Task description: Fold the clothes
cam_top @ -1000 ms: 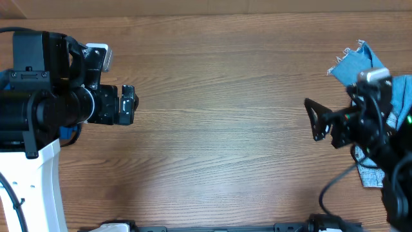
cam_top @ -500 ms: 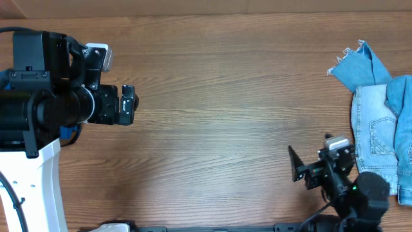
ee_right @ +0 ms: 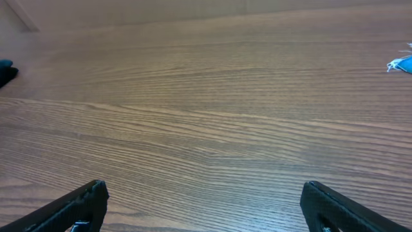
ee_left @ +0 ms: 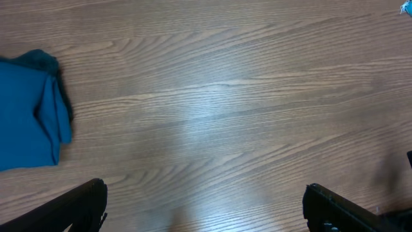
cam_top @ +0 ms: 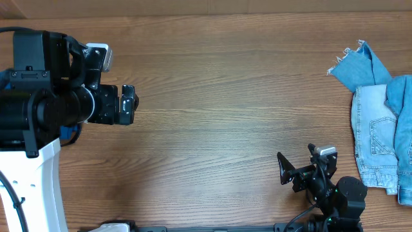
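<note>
Overhead and wrist views of a brown wood-grain table (cam_top: 219,96) at the start of a folding step. The heap of denim garments (cam_top: 380,122) lies at the table's right edge. It is made up of pale washed-denim shorts (cam_top: 372,145), a darker blue denim piece with a frayed hem (cam_top: 362,66) at the far end, and a brighter blue fabric (cam_top: 402,103) overlapping both at the frame edge. The long axis of the shorts runs from the far side of the table toward the near side. The right gripper (cam_top: 296,166) sits low by the near edge with its fingers spread wide and nothing between them. It faces the table's centre, so the heap lies off to its right and behind its line of sight, and its wrist camera catches only a frayed blue tip (ee_right: 402,64). The left gripper (cam_top: 129,104), likewise spread wide and empty, is well apart from the heap across the bare wood, so the right arm is judged the nearer one for the first grasp. A separate folded teal-blue cloth (ee_left: 29,113) shows clearly only in the left wrist view.
</note>
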`<state>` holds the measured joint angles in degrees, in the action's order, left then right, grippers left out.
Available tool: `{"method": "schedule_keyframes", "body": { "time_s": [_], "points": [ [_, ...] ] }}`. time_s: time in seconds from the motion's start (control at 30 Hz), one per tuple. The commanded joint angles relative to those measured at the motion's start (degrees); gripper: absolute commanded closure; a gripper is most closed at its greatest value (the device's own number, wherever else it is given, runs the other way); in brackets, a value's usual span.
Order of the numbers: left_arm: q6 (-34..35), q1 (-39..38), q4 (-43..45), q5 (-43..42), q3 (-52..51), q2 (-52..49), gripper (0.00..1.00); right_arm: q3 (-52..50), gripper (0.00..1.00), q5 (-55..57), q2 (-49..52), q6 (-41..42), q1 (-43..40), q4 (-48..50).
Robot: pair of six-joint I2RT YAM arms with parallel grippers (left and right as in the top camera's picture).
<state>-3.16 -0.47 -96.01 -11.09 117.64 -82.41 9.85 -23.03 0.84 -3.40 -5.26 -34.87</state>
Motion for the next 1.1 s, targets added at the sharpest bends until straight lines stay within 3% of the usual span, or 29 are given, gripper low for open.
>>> {"method": "schedule_keyframes", "body": {
  "time_s": [0.0,0.67,0.77,0.87,1.07],
  "points": [
    [-0.28,-0.31,0.24,0.15,-0.17,-0.04,0.0,-0.66,0.0,-0.61,-0.68,0.46,-0.24,0.31],
    [-1.44,-0.31,1.49,2.45,-0.17,0.02,0.0,-0.66,0.0,-0.61,-0.68,0.46,-0.22,0.31],
    [-3.82,-0.31,14.08,2.73,-3.45,1.9,0.0,-0.66,0.0,-0.61,-0.66,0.46,-0.22,0.31],
    [-12.24,-0.28,31.17,-4.7,-16.26,8.81,0.0,-0.66,0.0,-0.61,-0.66,0.46,-0.22,0.31],
    [-12.7,-0.31,49.05,-8.07,-41.68,22.4,0.0,-0.66,0.0,-0.61,-0.68,0.46,-0.24,0.31]
  ]
}}
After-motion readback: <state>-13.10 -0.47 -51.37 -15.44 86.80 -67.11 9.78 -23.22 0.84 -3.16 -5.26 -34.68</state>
